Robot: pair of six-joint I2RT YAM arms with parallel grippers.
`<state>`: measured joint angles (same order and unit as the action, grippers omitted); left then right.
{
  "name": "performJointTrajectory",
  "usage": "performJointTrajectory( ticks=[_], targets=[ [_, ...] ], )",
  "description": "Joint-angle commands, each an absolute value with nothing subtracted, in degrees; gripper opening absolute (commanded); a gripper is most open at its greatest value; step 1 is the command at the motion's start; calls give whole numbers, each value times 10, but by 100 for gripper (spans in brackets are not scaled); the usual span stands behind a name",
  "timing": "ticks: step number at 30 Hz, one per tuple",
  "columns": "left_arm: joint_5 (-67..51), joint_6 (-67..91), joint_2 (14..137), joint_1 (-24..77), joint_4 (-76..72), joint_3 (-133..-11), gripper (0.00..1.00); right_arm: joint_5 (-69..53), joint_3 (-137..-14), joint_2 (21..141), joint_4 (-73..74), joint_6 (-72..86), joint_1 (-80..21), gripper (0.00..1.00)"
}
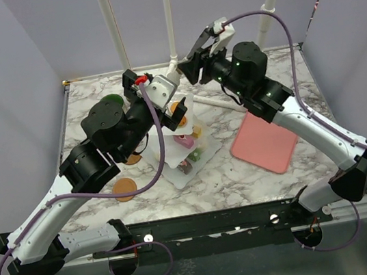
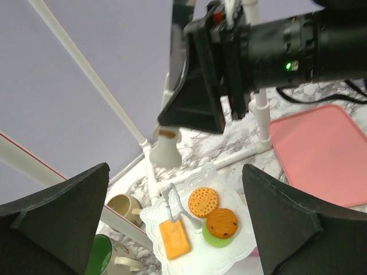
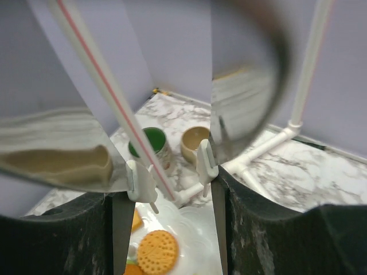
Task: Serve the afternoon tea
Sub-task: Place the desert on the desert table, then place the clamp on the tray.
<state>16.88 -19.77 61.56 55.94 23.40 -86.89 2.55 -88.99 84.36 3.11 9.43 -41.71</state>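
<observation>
Finds tiered stand [image 1: 175, 174] mid-table, just beside pink tray [image 1: 265, 142]. Notes biscuits [image 2: 203, 201] on its top plate. Sees left gripper [image 2: 175, 177] released, jaws wide, above that plate. Sees right gripper [image 3: 172, 177] near stand's far side, jaws apart, grasping tongs. Spots green-lined mug [image 3: 150, 142] and beige mug [image 3: 194, 142] side by side beyond.

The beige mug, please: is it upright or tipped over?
Upright: the beige mug stands on the marble table, its open mouth facing up, beside the green-lined mug.
</observation>
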Motion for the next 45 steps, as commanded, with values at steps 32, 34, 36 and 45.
performJointTrajectory(
  ticks=[32,34,36,45],
  targets=[
    [154,-183,669,558,314,-946,99,93,-533,770,270,322,-83,49],
    [153,-182,668,558,315,-946,99,120,-537,798,267,315,-81,49],
    [152,-183,667,558,315,-943,99,143,-535,823,255,312,-79,49],
    [160,-186,688,557,378,-975,99,175,-563,899,246,308,-69,60]
  ],
)
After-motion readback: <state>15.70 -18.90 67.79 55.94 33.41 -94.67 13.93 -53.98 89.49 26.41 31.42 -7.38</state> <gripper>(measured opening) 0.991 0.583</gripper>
